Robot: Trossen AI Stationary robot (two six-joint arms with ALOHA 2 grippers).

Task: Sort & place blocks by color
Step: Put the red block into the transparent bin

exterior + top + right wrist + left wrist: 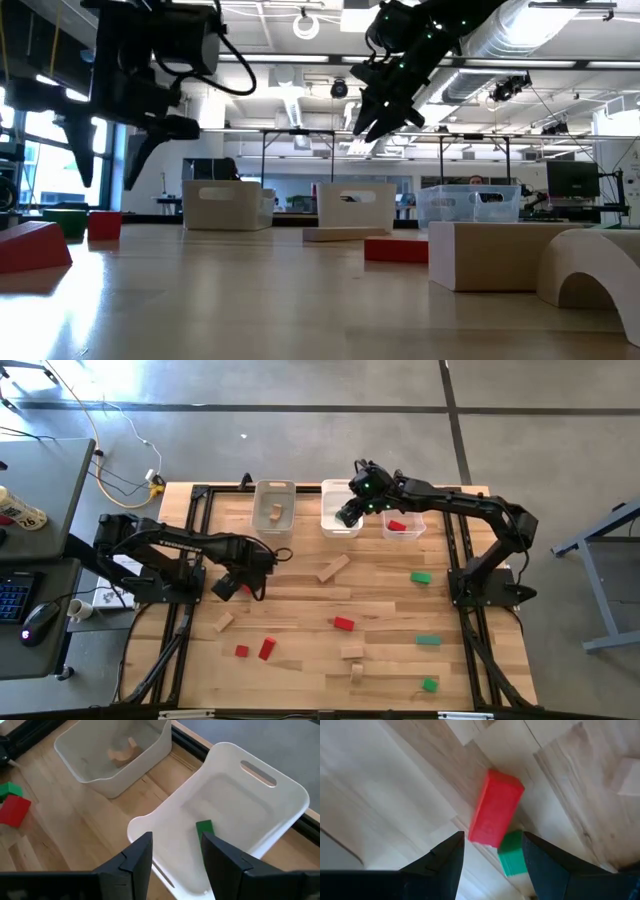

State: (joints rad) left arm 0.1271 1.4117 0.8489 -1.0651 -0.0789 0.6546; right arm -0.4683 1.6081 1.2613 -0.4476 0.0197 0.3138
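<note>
L gripper (pixel 492 862): open, above red block (pixel 495 815) and green block (pixel 512 855), which touch on table (pixel 395 780).
R gripper (pixel 176 855): open, empty, over white bin (pixel 260 815); green block (pixel 204 829) inside.
Tan piece (pixel 122 752): in next bin (pixel 150 750).

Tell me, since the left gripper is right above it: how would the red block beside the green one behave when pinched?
The red block looks rigid with flat faces, so the left gripper would probably hold it without it rolling. Its painted surface may be a little slick. The green block touches one end, so it would likely get nudged.
</note>
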